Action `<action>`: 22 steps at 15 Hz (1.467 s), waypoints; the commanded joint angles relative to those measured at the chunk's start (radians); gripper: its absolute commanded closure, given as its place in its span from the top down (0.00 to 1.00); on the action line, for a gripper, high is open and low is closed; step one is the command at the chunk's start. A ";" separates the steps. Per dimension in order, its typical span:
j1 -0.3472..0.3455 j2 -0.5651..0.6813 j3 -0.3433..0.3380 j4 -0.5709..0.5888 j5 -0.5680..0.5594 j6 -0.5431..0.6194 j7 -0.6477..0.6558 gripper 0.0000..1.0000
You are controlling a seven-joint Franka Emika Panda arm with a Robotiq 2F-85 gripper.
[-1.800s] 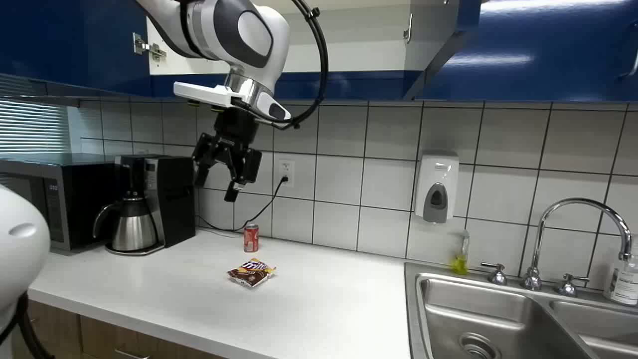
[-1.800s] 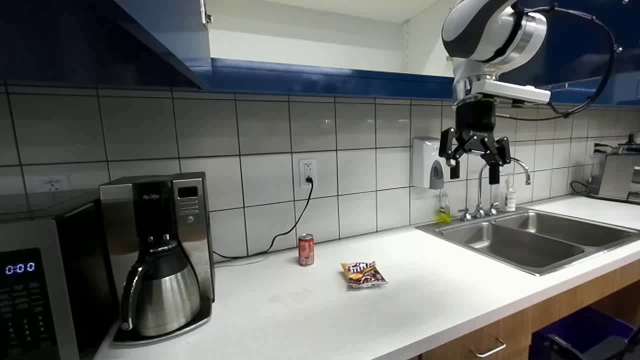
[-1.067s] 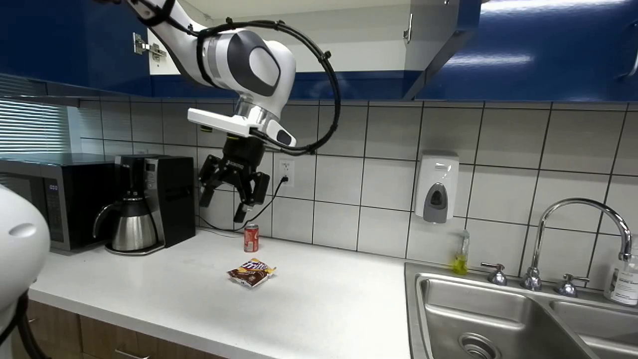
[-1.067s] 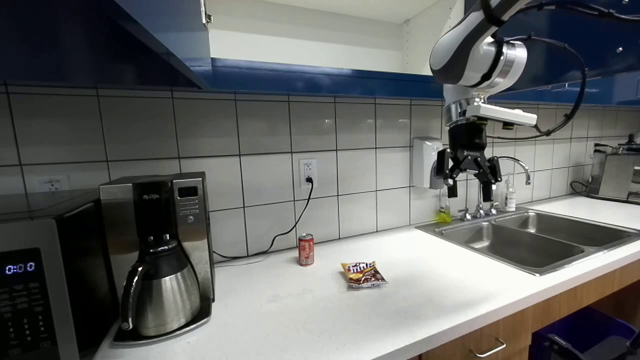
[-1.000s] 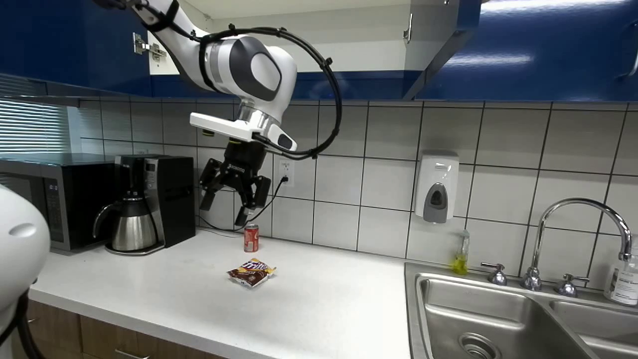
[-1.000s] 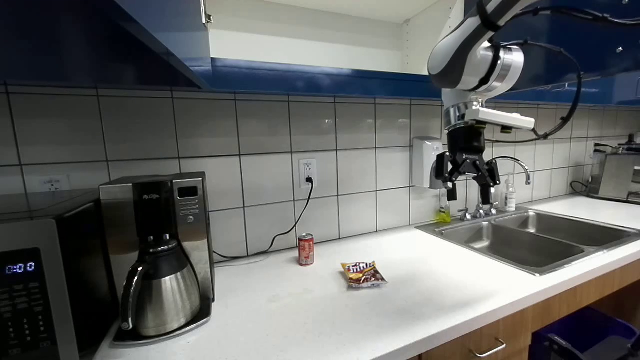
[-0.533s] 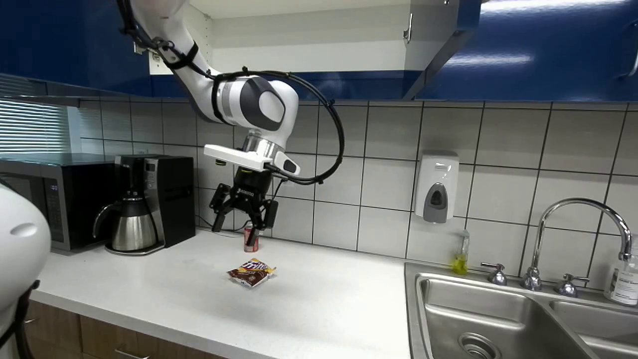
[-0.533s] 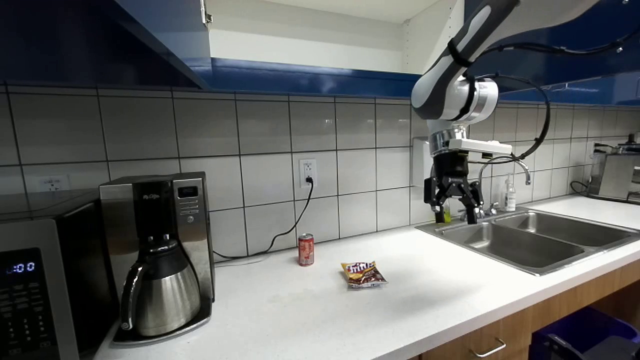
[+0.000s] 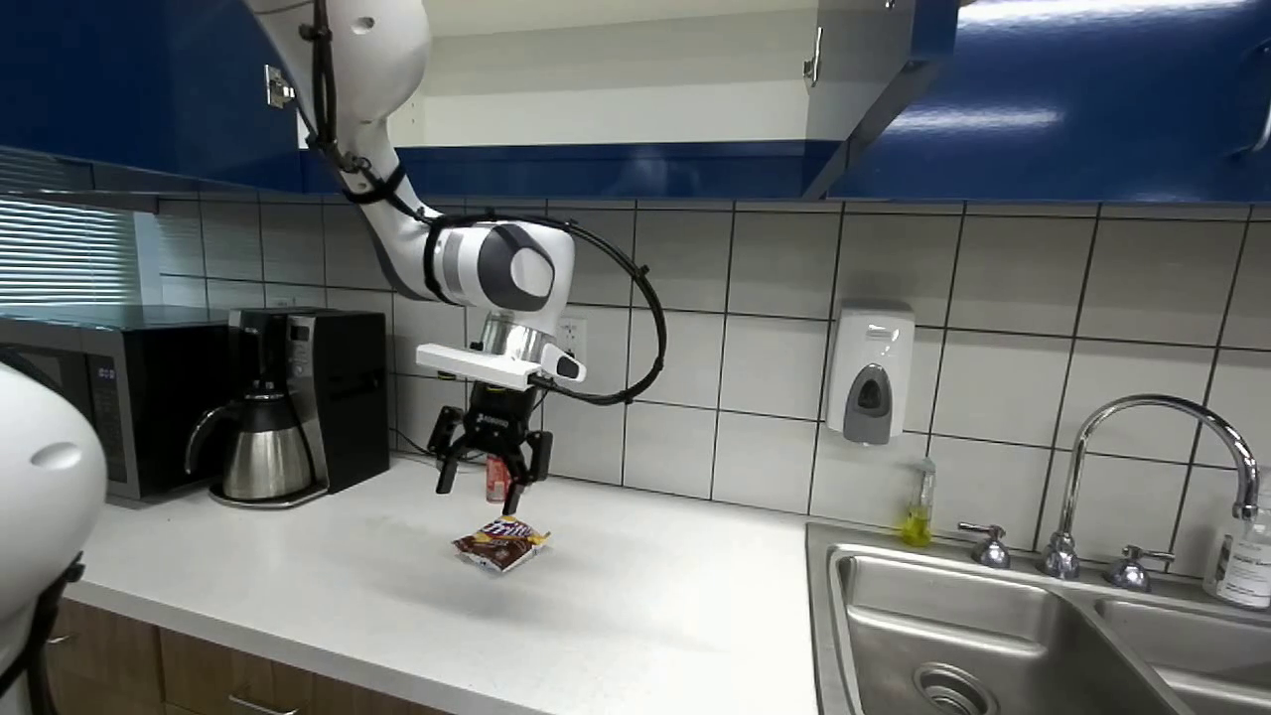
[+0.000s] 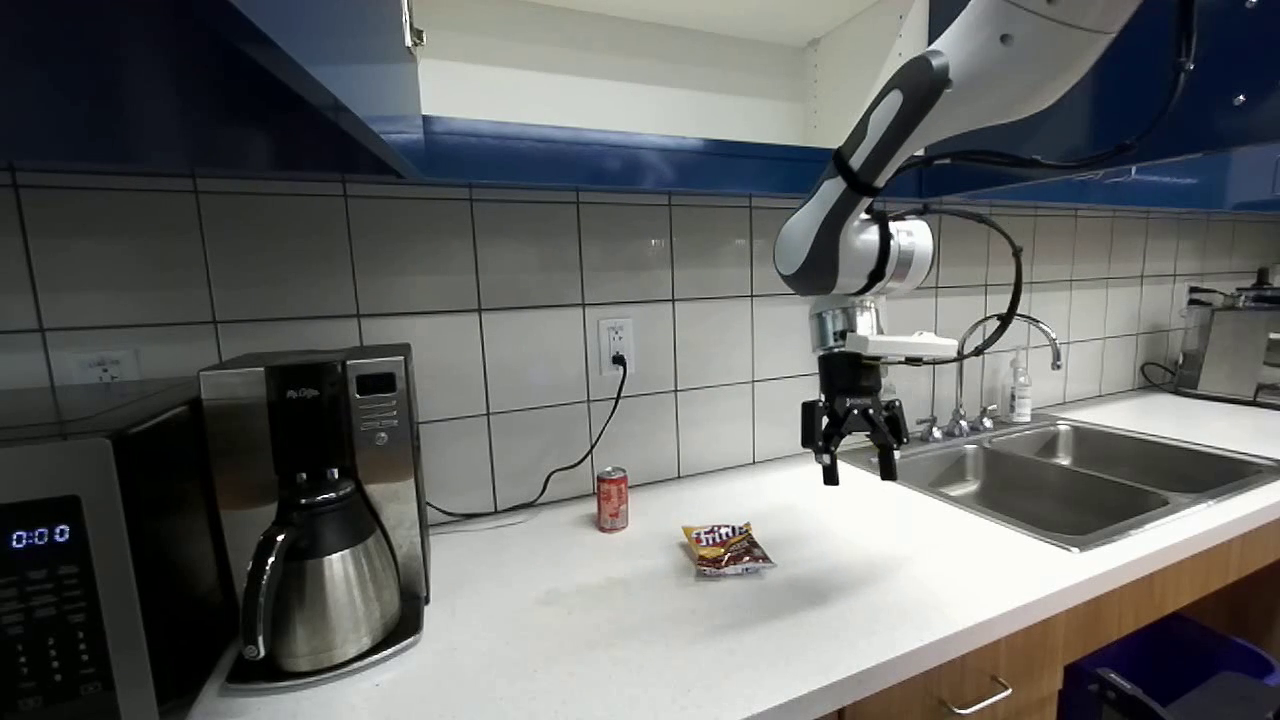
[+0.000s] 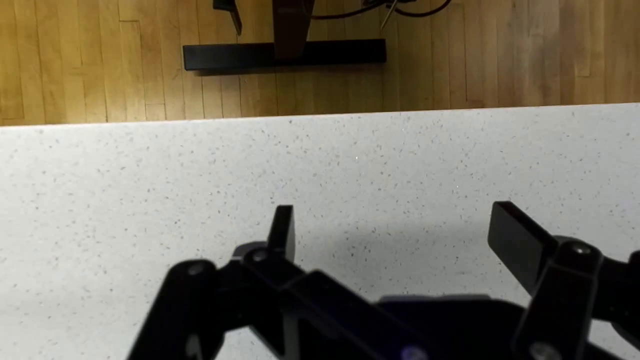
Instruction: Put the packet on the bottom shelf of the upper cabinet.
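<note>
1. Tiled kitchen wall [image 10: 530, 240] behind, pale speckled countertop [image 10: 560, 640] below, blue upper cabinet [image 10: 640, 155] overhead; its door [image 9: 864, 79] hangs open, presumably to give the arm [image 10: 985, 90] a way in.
2. On the countertop lies the packet [image 10: 728, 552], a brown-and-yellow snack bag, flat and ungripped, likely set out in the open so it can be taken from above. Its lettering [image 10: 718, 537] looks like "Frit…" (Fritos would be my guess, though the ending blurs).
3. The gripper [image 9: 478, 497] points down, clear of the packet, its fingers [image 11: 517, 242] spread wide with nothing between them; the wrist view does not show the packet. That stance suits a top-down pick; I judge this to be the approach, before any grasp.
4. From these low cameras, the cabinet's lower edge [image 9: 596, 171] hides the bottom shelf, where the packet must go.
5. A red can [image 10: 612, 500] stands upright near the wall, its label unreadable. The drip coffee maker [image 10: 310, 430] seems to say "Mr. Coffee", its carafe [image 10: 340, 610] seated beneath to catch the brew; the microwave [image 10: 130, 545] clock [image 10: 40, 538] reads "0:00", probably unset.
</note>
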 commanded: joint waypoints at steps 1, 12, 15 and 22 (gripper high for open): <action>-0.013 0.015 0.018 0.011 -0.001 -0.001 0.001 1.00; -0.025 0.073 0.013 0.043 -0.012 0.017 -0.026 1.00; -0.029 0.120 0.017 0.068 -0.015 0.044 -0.032 1.00; -0.023 0.272 0.045 0.198 -0.023 0.106 -0.059 1.00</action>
